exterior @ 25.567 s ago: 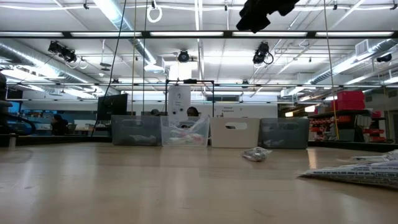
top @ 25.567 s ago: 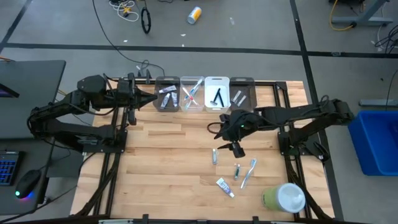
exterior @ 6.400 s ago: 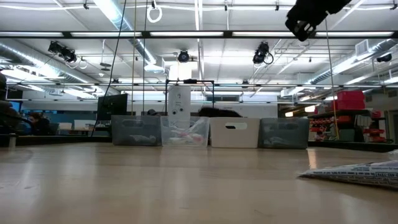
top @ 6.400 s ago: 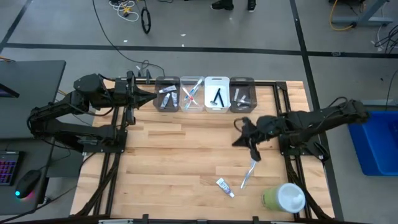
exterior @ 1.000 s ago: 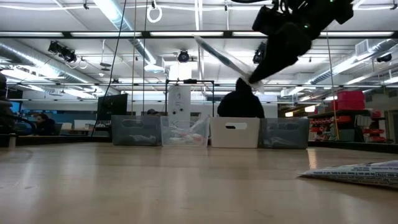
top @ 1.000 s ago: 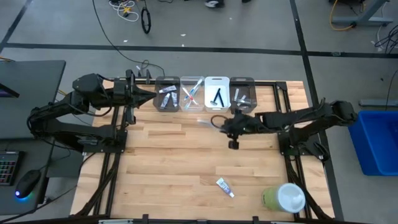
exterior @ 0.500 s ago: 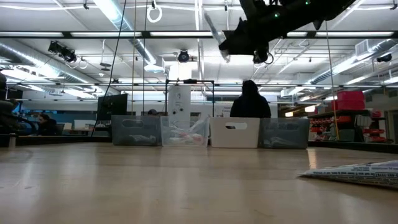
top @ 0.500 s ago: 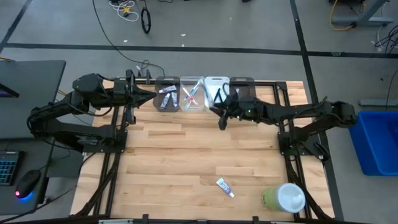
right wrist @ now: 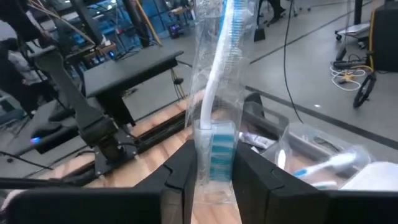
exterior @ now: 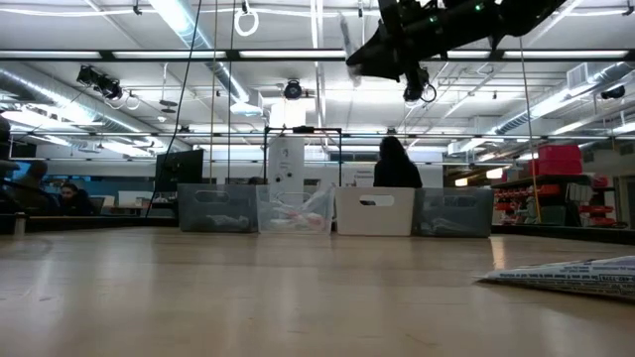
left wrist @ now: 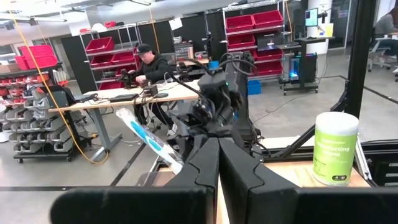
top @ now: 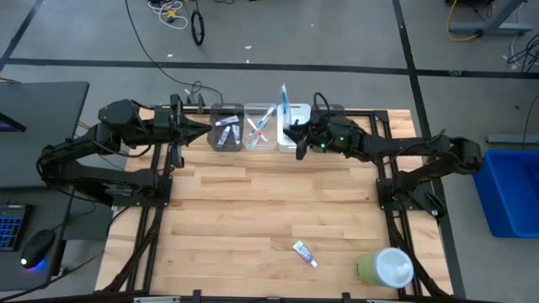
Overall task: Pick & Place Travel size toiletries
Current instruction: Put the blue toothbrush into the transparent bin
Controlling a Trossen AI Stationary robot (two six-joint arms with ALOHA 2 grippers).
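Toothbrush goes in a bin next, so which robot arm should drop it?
The right arm. Its gripper holds the wrapped toothbrush above the bins. The left gripper is shut and empty.

Industrial lab/workshop: red parts bins [left wrist: 252, 22] on shelving, workbenches [left wrist: 146, 94], ceiling strip lights [exterior: 179, 17], floor cables [top: 160, 59].

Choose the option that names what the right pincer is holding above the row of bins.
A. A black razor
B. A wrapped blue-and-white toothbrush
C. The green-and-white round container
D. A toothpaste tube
B: the right wrist view shows the right pincer shut on a clear-wrapped blue-and-white toothbrush, held over the bins.
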